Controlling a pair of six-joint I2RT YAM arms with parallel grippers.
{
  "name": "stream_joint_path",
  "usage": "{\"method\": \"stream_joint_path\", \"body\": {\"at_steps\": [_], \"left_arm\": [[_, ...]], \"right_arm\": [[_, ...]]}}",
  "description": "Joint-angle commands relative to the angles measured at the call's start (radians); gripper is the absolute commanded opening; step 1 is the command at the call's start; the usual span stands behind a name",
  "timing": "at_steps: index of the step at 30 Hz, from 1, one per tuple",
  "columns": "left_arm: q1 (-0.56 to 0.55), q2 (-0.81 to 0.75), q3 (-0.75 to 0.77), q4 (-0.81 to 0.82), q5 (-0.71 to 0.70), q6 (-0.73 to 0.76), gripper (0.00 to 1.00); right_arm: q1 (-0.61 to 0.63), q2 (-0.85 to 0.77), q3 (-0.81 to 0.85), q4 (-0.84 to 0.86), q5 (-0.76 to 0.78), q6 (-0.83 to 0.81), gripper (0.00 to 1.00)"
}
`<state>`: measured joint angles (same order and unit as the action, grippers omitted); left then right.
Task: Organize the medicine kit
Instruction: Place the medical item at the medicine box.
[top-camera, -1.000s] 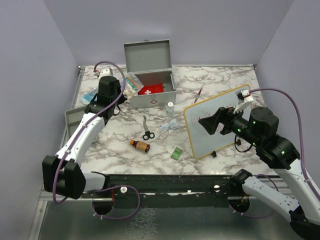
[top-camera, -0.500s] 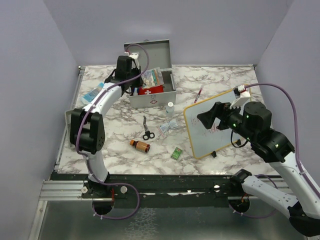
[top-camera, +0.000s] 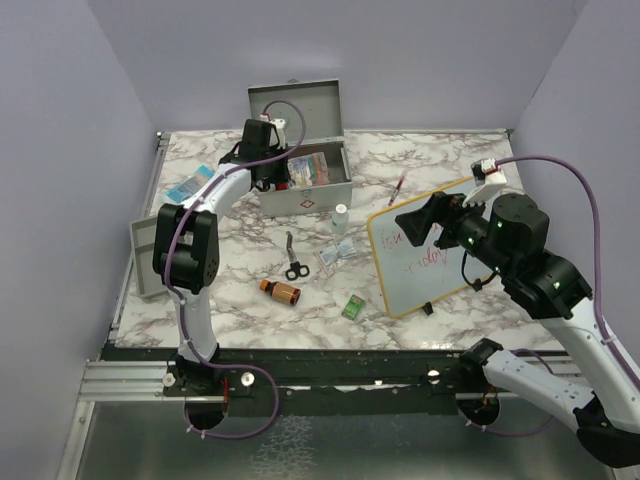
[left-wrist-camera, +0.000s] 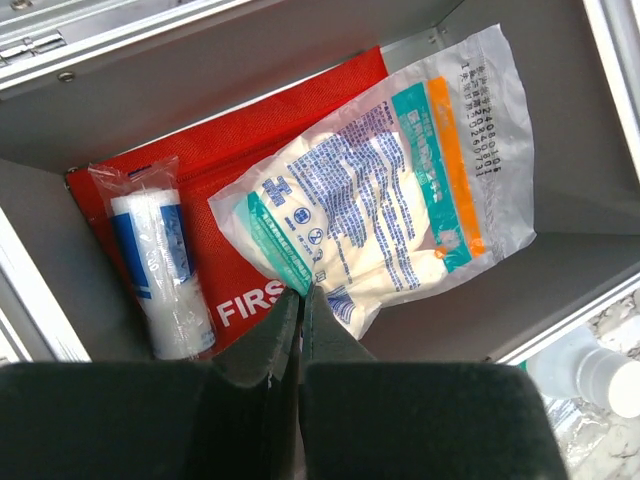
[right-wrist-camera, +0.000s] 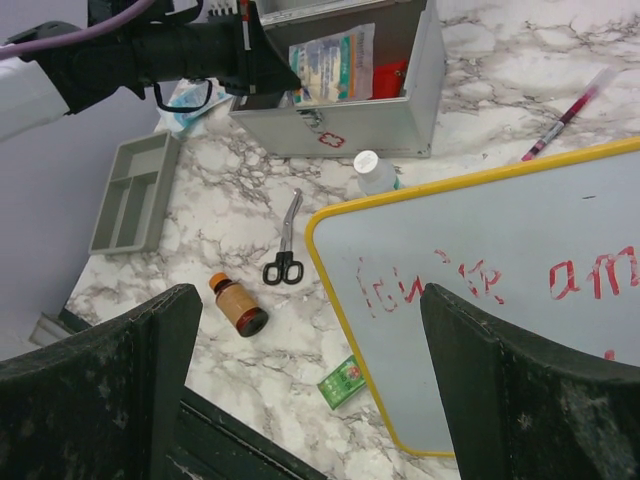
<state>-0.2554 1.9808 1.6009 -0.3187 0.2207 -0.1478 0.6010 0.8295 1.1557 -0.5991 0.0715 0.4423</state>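
Kit (top-camera: 310, 200): grey metal case, hinged lid standing open, at the far middle of the table (top-camera: 450, 160); a red-white diamond emblem (top-camera: 308, 201) on its front wall.
Left jaws: closed to a thin slit inside the kit, pinching the near edge of the packet.
Packet (left-wrist-camera: 390, 190): crinkled whitish plastic with teal and orange bands and dense blue print too small to read; it lies in the kit, partly over the pouch.
Pouch (left-wrist-camera: 240, 150): flat red fabric on the kit's floor; white letters "FIRS" show, the rest hidden behind the jaws.
Roll (left-wrist-camera: 160, 260): white cylinder with a blue label in clear wrap, on the pouch's left end.
Right jaws: spread wide, holding nothing, in the air over the whiteboard's left edge.
Whiteboard (top-camera: 430, 260): white sheet in a yellowish frame, on the table's right half; red handwriting, only "am" legible.
Scissors (top-camera: 294, 260): metal blades, black loops, in front of the kit.
Bottle (top-camera: 280, 291): brown, orange cap, on its side just beside the scissors.
Carton (top-camera: 352, 307): small, green, near the whiteboard's corner.
Vial (top-camera: 341, 217): clear, white cap, upright.
Tray (top-camera: 145, 255): grey, divided, at the left edge.
Table: white marble pattern, grey veins.
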Motion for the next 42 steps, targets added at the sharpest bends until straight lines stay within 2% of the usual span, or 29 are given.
{"method": "stream_joint_path", "body": {"at_steps": [1,7,18,24,27,32,36,39,42], "left_arm": [[0.002,0.044,0.041,-0.024,-0.012,0.033,0.0],[0.002,0.057,0.051,-0.025,-0.035,0.038,0.02],[0.002,0.005,0.09,-0.045,-0.053,0.005,0.32],[0.002,-0.091,0.079,-0.092,-0.022,0.009,0.41],[0.002,-0.168,0.033,-0.108,-0.004,0.037,0.44],[0.002,-0.315,-0.095,-0.133,-0.082,0.068,0.48],[0.003,-0.406,-0.198,-0.124,-0.237,0.135,0.49],[0.014,-0.449,-0.268,-0.071,-0.357,0.165,0.49],[0.04,-0.496,-0.343,0.004,-0.395,0.213,0.49]], "right_arm": [[0.002,-0.012,-0.003,0.016,0.03,-0.014,0.97],[0.002,-0.019,-0.005,-0.002,0.028,-0.012,0.97],[0.002,-0.049,-0.015,-0.028,0.029,0.035,0.97],[0.002,-0.04,-0.019,-0.035,0.015,0.05,0.97],[0.002,-0.033,-0.006,-0.029,0.01,0.004,0.97],[0.002,-0.024,0.017,-0.03,0.033,-0.042,0.97],[0.002,-0.037,-0.024,0.002,-0.012,-0.021,0.97],[0.002,-0.053,-0.062,0.03,-0.04,-0.01,0.97],[0.002,-0.05,-0.057,0.022,-0.062,-0.007,0.97]]}}
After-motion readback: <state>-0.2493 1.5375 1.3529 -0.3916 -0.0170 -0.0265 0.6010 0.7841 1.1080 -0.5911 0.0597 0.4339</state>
